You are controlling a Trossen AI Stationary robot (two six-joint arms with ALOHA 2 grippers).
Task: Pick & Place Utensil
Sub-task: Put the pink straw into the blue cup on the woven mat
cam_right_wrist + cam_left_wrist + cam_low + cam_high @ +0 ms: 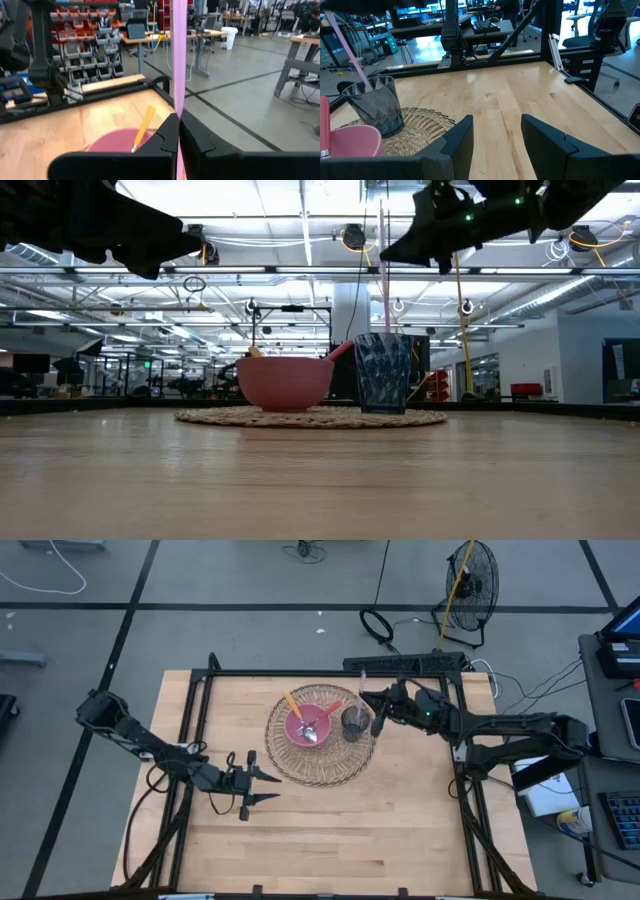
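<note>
A round woven mat (pixel 322 762) lies mid-table. On it stand a pink bowl (pixel 300 724) and a dark glass cup (pixel 354 721). In the bowl lie a metal spoon (pixel 311 733) and a yellow-handled utensil (pixel 291 702). A long pink stick (pixel 382 275) stands upright in the cup (pixel 383 373). My right gripper (pixel 376 702) is beside the cup's far right, shut on that stick. My left gripper (pixel 262 786) is open over bare table, just off the mat's near left edge. In the left wrist view, its fingers (pixel 495 142) point past the cup (pixel 375 107). My right gripper (pixel 178 135) pinches the pink stick (pixel 179 95) between its two fingers, well above the cup's rim. The fingers (pixel 400 252) come from the table's right, slanting slightly down, across the stick. The stick stands upright and its lower end (pixel 364 80) is inside the cup.
A black frame rail (pixel 300 673) runs along the table's far edge, with posts at the sides. Open wood lies near and right of the mat (pixel 400 820). A fan (pixel 470 575) and cables sit on the floor beyond.
</note>
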